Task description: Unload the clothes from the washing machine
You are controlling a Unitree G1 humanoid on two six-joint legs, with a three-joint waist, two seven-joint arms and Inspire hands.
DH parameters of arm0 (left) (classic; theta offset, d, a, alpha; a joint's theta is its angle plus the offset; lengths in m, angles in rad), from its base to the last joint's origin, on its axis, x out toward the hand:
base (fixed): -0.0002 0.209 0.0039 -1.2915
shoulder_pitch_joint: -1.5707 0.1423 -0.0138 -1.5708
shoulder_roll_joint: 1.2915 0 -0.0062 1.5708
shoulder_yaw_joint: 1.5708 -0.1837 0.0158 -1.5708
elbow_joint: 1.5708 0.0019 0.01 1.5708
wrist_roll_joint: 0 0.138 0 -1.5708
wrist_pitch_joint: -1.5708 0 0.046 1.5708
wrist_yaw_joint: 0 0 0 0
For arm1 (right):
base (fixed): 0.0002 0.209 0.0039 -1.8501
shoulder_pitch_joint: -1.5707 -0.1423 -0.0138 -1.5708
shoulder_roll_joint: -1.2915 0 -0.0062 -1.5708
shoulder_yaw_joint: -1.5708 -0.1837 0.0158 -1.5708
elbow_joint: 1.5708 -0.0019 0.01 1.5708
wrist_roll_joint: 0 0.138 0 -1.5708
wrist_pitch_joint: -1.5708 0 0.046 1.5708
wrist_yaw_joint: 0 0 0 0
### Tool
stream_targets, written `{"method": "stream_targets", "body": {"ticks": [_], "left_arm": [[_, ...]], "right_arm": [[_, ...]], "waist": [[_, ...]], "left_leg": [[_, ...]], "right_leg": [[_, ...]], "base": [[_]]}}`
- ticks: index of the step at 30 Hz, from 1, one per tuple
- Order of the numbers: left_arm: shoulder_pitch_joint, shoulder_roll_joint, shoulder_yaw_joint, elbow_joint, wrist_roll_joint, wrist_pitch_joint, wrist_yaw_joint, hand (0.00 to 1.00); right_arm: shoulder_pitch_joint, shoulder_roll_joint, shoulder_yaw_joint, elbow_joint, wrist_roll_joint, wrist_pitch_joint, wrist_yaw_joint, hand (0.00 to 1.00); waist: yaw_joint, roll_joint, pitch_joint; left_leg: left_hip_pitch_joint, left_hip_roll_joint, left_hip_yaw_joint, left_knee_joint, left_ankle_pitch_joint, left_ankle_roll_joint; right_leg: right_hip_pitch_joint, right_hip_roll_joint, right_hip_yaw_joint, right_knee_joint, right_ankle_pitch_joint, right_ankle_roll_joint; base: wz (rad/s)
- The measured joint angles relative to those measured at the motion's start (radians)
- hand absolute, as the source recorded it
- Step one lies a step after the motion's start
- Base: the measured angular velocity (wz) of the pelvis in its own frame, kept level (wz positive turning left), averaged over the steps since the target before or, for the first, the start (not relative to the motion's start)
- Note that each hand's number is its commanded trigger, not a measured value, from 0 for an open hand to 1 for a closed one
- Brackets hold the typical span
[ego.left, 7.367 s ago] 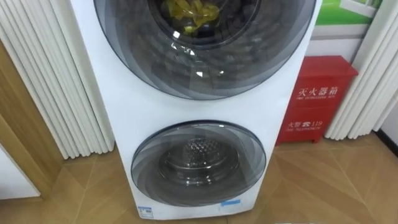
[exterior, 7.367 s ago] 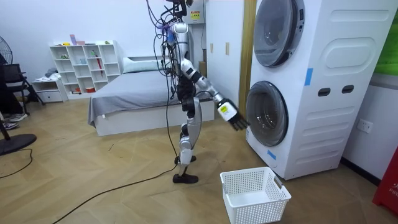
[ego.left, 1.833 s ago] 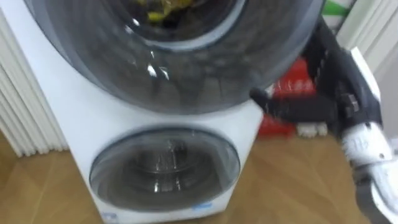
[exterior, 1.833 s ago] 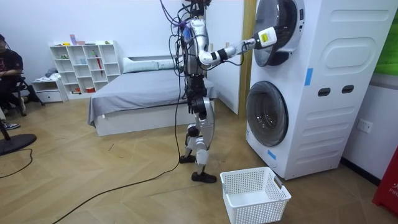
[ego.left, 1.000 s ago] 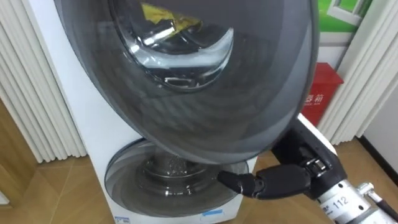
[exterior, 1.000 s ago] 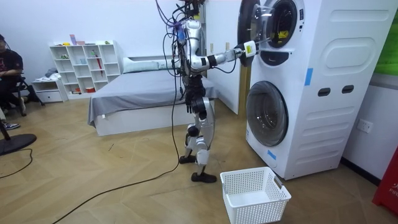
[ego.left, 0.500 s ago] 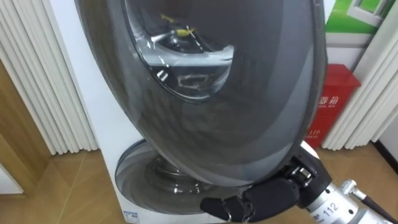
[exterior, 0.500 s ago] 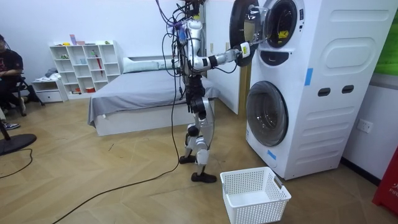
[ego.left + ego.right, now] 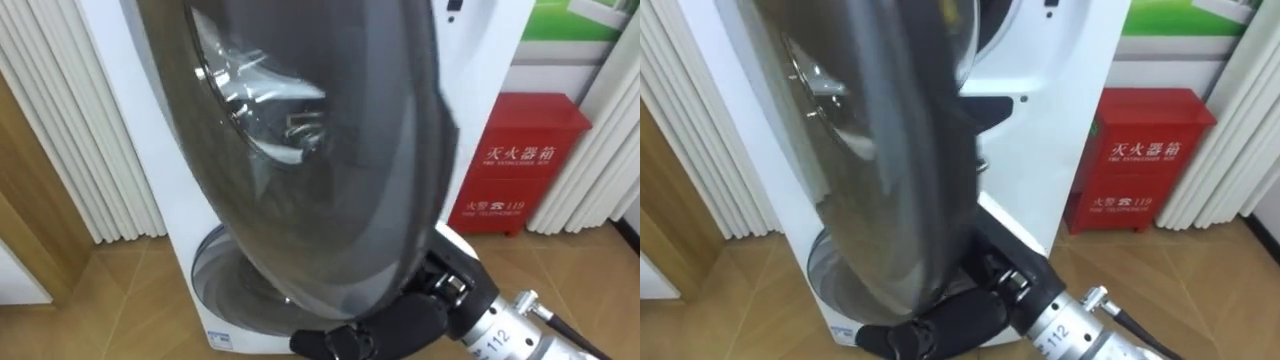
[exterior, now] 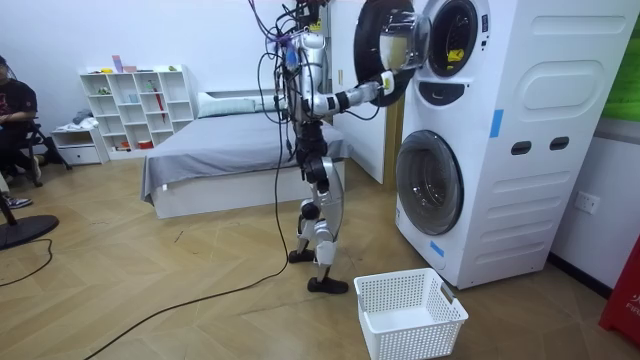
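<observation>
My right robot hand lies under the lower rim of the upper door, fingers stretched nearly straight, gripping nothing. That door is only part-way open and still swinging, so I judge the opening step not yet done. The yellow clothes sit in the drum; reaching in and lifting them out is left.

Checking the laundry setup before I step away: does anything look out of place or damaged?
Nothing stands out. The upper door is swung open with the right hand at its lower edge, yellow clothes sit inside the washing machine, and the basket stands upright.
</observation>
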Motion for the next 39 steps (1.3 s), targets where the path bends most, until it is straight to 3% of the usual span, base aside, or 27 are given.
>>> {"method": "stream_targets", "body": {"ticks": [5,10,14,21,29,33,39], "left_arm": [[-0.016,0.001,0.000,0.000,0.002,0.000,0.000,0.00],[-0.039,0.004,0.000,0.000,0.011,0.001,0.000,0.00],[-0.055,0.006,0.001,0.000,0.012,0.001,0.000,0.00],[-0.065,0.002,0.001,0.000,0.011,0.006,0.006,0.00],[-0.076,0.002,0.000,-0.028,0.007,0.015,0.010,0.00],[-0.078,0.000,0.001,-0.046,0.008,0.027,0.010,0.00],[-0.076,-0.001,0.002,-0.052,-0.005,0.027,0.010,0.00]], "right_arm": [[-0.047,-0.001,0.078,0.000,-0.033,0.015,0.004,0.00],[-0.158,0.005,0.178,0.018,-0.054,0.036,0.024,0.00],[-0.246,0.042,0.267,0.026,-0.054,0.034,0.062,0.00],[-0.298,0.066,0.280,0.062,-0.050,0.035,0.072,0.00],[-0.380,0.077,0.353,0.160,-0.056,0.054,0.041,0.00],[-0.381,0.080,0.352,0.165,-0.065,0.074,0.036,0.00],[-0.380,0.079,0.351,0.177,-0.067,0.075,-0.018,0.00]], "waist": [[0.016,-0.003,-0.0003],[0.071,-0.009,-0.0011],[0.108,-0.019,-0.0022],[0.127,-0.021,0.0037],[0.153,-0.023,0.0073],[0.164,-0.022,0.0080],[0.171,-0.022,0.0085]], "left_leg": [[-0.013,0.000,-0.003,0.012,0.001,-0.002],[-0.024,-0.004,-0.022,0.012,0.006,-0.003],[-0.025,-0.011,-0.044,0.011,0.009,0.001],[-0.023,-0.036,-0.061,-0.019,0.017,0.016],[-0.023,-0.037,-0.060,-0.026,0.018,0.018],[-0.022,-0.038,-0.057,-0.027,0.018,0.018],[-0.022,-0.038,-0.046,-0.031,0.018,0.018]], "right_leg": [[0.000,-0.004,-0.016,0.001,0.003,-0.004],[-0.001,-0.010,-0.032,-0.001,0.004,-0.003],[0.017,-0.023,-0.066,-0.003,0.003,-0.005],[0.031,-0.044,-0.084,-0.005,-0.007,0.016],[0.046,-0.043,-0.090,-0.033,-0.007,0.025],[0.053,-0.044,-0.094,-0.041,-0.011,0.030],[0.052,-0.046,-0.093,-0.043,-0.013,0.033]], "base": [[0.10],[0.15],[0.29],[0.20],[0.08],[0.05],[0.00]]}}
